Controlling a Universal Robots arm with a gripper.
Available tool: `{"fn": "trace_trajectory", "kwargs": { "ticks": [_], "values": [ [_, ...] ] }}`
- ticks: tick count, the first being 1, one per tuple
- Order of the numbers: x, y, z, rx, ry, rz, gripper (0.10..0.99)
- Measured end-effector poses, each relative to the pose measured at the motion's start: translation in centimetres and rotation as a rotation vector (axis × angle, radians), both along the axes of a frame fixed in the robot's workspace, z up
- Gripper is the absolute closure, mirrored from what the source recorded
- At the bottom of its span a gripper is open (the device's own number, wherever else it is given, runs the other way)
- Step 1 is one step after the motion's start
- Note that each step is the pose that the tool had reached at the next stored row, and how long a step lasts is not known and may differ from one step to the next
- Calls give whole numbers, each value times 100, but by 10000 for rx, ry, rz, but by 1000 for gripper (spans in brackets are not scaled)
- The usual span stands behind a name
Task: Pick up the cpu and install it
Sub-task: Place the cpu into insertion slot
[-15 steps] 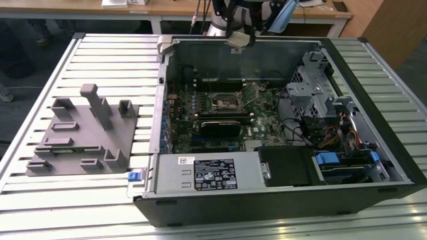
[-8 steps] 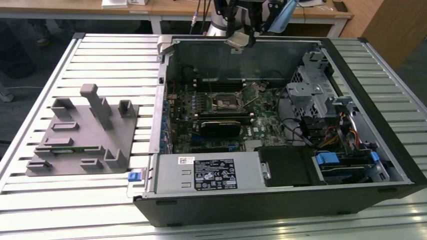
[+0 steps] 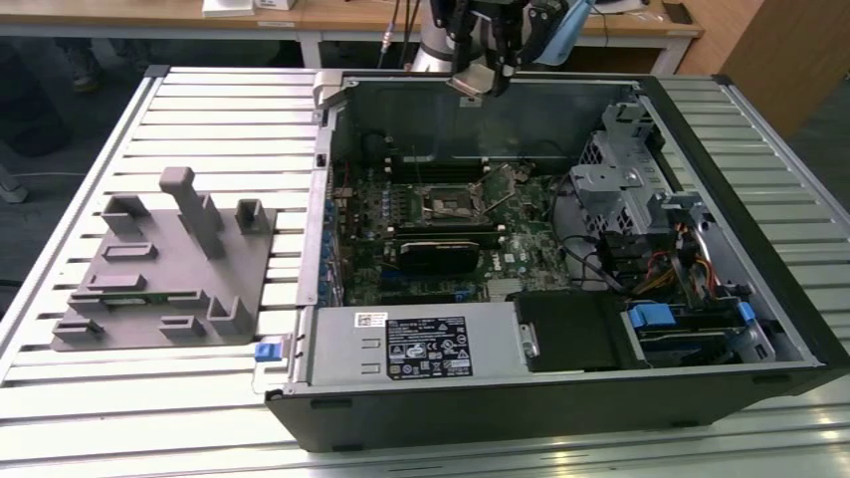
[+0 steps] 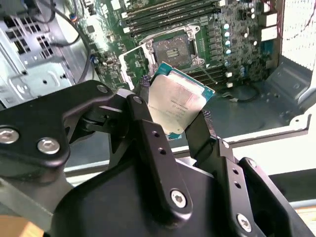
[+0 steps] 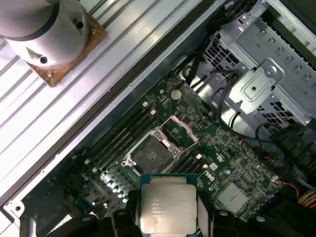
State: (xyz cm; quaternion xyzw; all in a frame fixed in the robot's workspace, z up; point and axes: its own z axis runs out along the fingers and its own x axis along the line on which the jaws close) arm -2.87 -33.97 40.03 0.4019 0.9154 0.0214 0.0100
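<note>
The cpu (image 4: pixel 178 96), a flat square chip with a silver top and a teal rim, sits tilted between the black fingers (image 4: pixel 203 129) of my gripper (image 4: pixel 173 104), which is shut on its two edges. In the exterior view the gripper (image 3: pixel 479 85) hangs high over the far wall of the open computer case (image 3: pixel 797 329), well above the motherboard. The empty socket (image 5: pixel 148 155) lies below the cpu (image 5: pixel 167 205) with its metal load plate (image 5: pixel 180 130) swung open. In the exterior view the socket (image 3: pixel 447 205) sits mid-board.
A grey plastic tray (image 3: pixel 159 269) with upright blocks rests on the slatted table at the exterior view's left. Inside the case are a metal drive cage (image 3: pixel 624 179), a power supply (image 3: pixel 412 344), memory slots (image 5: pixel 123 136) and loose cables. The arm's base (image 5: pixel 49 34) stands behind the case.
</note>
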Motion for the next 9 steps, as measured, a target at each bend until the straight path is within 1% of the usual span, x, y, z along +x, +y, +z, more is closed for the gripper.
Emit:
{"fn": "trace_trajectory", "kwargs": {
  "ticks": [9],
  "values": [
    [0,1,-5,1,-1,-1451,545]
  ]
}}
